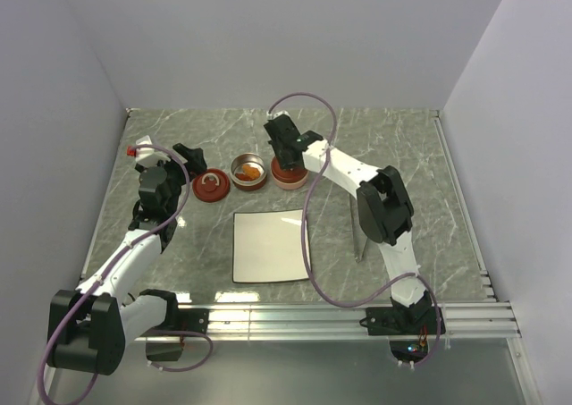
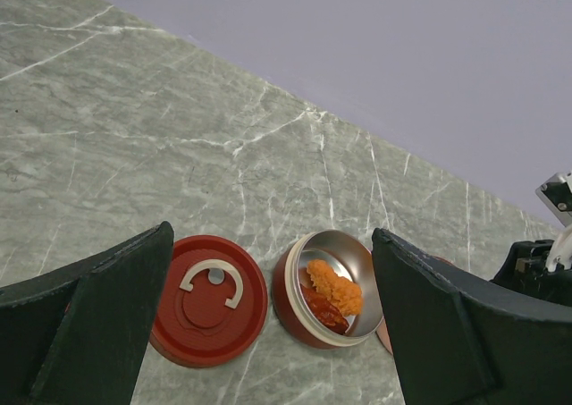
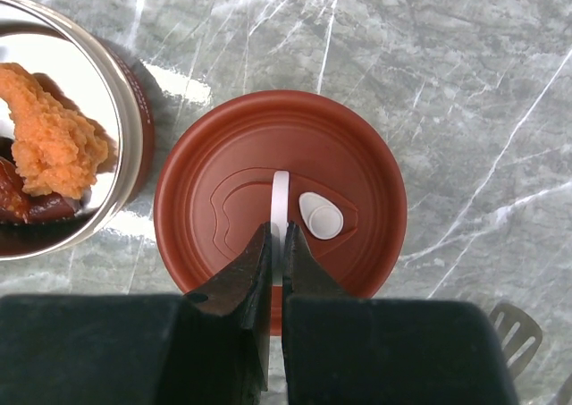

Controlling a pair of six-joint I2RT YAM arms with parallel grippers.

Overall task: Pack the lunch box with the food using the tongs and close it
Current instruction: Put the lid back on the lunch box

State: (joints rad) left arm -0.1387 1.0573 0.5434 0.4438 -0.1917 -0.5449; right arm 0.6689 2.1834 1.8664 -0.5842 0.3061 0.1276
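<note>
The lunch box (image 1: 248,172) is a round steel tin with a red outside, standing open at the back of the table. Orange and red food (image 2: 332,291) lies inside it, and also shows in the right wrist view (image 3: 49,146). One red lid (image 1: 210,188) lies flat on the table to the left of the tin. My left gripper (image 2: 273,320) hovers open above the table to the left of that lid (image 2: 207,299) and the tin, holding nothing. My right gripper (image 3: 279,235) is shut on the upright white handle (image 3: 280,190) of a second red lid (image 3: 357,155), to the right of the tin. The tongs (image 1: 360,240) lie to the right of the plate, partly behind the right arm.
A white square plate (image 1: 268,245) lies in front of the tin, between the two arms. The slotted tip of the tongs (image 3: 513,323) shows at the lower right of the right wrist view. Grey walls close off the table's back and sides.
</note>
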